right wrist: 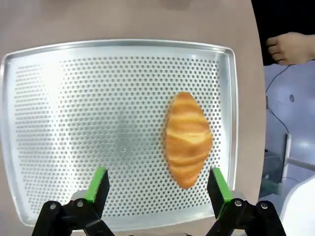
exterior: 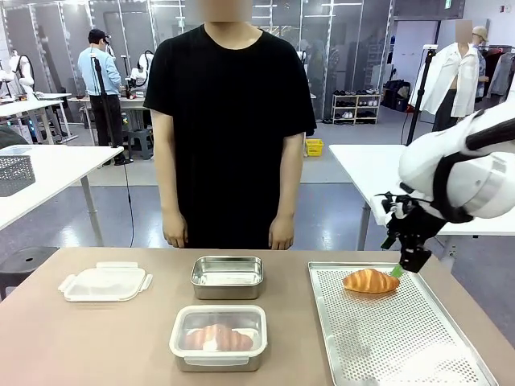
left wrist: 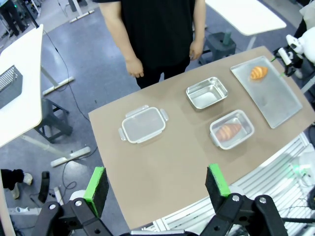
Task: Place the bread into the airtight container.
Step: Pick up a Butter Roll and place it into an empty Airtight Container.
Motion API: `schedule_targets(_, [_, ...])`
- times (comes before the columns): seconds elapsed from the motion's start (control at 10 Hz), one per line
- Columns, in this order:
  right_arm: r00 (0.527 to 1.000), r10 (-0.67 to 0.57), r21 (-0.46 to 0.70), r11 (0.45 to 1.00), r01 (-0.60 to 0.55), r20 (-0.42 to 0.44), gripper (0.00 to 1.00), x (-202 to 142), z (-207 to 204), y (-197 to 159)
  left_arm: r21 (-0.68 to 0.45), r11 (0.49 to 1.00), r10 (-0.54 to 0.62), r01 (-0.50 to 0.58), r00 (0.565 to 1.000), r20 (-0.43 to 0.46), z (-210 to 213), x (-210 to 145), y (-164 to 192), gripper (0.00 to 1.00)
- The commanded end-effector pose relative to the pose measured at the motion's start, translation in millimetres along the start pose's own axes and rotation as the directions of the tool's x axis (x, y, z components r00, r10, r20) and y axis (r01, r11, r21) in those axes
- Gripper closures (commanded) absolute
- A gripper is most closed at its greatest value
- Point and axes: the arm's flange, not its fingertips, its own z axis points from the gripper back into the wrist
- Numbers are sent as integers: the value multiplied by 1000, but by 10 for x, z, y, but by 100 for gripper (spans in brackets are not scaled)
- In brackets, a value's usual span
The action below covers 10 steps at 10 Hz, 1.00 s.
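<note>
One bread, a golden croissant [exterior: 370, 281], lies at the far end of a perforated metal tray [exterior: 402, 346] on the right. My right gripper [exterior: 405, 268] hovers open just right of it. In the right wrist view [right wrist: 158, 187] the croissant [right wrist: 188, 137] points at the gap between the fingers, nearer the right one, untouched. A steel airtight container [exterior: 228, 276] stands empty at mid-table. Closer to me, a second container [exterior: 218, 338] holds another croissant and seems to carry a clear lid. My left gripper [left wrist: 156, 186] is open, high above the table's near left edge.
A clear plastic lid [exterior: 105, 281] lies on the table's left side. A person in a black shirt [exterior: 229, 121] stands at the far edge, hands hanging down. The near part of the tray [right wrist: 74, 123] is bare.
</note>
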Motion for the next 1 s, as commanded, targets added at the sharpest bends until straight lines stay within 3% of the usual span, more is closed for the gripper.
schedule_targets(0.0, [998,-34,-27,999,32,-60,0,74,-239,-197,-4,1000,1,-1,1000,1,6,2,-1,0])
schedule_targets(0.4, [991,-37,-46,998,31,-126,0,50,-704,-339,-4,1000,1,-1,1000,1,6,2,-1,0])
schedule_targets(0.9, [987,-60,-37,998,55,-151,0,4,-961,-456,-4,1000,1,-1,1000,1,6,2,-1,0])
